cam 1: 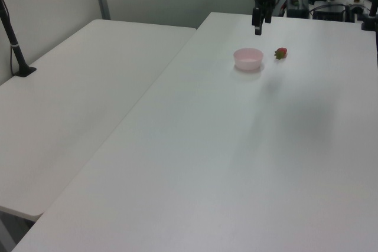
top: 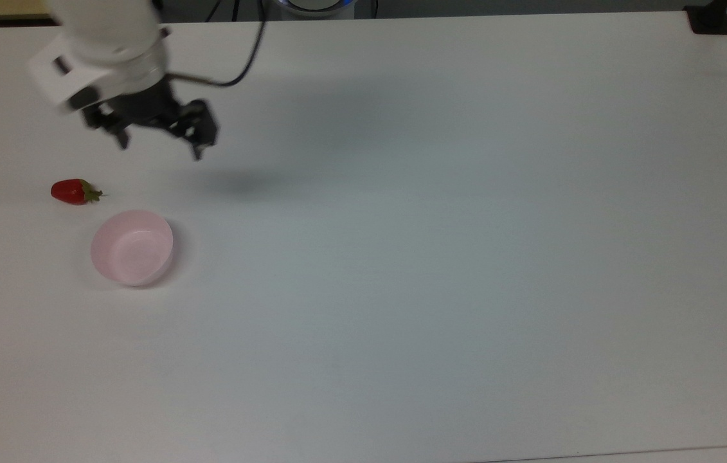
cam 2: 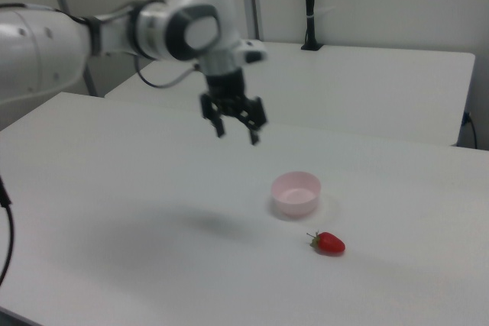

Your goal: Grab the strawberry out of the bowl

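Note:
The strawberry lies on its side on the white table, outside the bowl, with its green cap toward the top view's right; it also shows as a red fruit. The pale pink bowl stands just beside it with nothing inside. My gripper hangs open and holds nothing, raised above the table, up and to the right of the strawberry in the top view. In the left view the gripper hangs above and behind the bowl.
A white table spreads wide to the top view's right. A second white table adjoins it on the left view's left, with a black pole clamp on it. A black clamp sits at the top view's far right corner.

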You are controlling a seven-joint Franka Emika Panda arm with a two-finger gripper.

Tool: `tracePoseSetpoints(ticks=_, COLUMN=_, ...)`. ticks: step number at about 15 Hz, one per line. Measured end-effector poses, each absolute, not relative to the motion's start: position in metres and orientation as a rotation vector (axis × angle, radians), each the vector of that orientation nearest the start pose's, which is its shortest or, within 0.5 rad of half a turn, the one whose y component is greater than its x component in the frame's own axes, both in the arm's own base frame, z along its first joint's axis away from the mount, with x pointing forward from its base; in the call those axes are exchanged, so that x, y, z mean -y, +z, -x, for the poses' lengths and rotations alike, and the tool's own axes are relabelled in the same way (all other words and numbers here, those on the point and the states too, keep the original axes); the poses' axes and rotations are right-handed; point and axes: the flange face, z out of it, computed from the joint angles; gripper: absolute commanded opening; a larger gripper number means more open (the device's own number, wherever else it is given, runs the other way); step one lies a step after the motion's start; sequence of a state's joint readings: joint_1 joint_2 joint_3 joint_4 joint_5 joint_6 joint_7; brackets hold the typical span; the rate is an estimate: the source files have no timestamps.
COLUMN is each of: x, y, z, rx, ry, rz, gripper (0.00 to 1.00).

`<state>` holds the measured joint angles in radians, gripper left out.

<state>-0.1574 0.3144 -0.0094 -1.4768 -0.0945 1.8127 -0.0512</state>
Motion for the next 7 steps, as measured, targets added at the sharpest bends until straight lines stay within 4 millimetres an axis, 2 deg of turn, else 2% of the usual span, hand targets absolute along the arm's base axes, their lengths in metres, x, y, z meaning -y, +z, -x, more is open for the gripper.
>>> tracePoseSetpoints(ticks=2, x=0.068, y=0.534, z=-0.635, rx=-0.18, ry=0.0, rz=3.233, gripper=1.0)
tracePoseSetpoints(ticks=4, x=0.031, y=0.563, z=-0.618, rx=-0.224, ry=0.02, rz=3.232, gripper=1.0)
tracePoseSetpoints(ticks=7, x=0.001, y=0.593, z=-0.59, rx=-0.213, ry=0.074, rz=3.235, gripper=1.0)
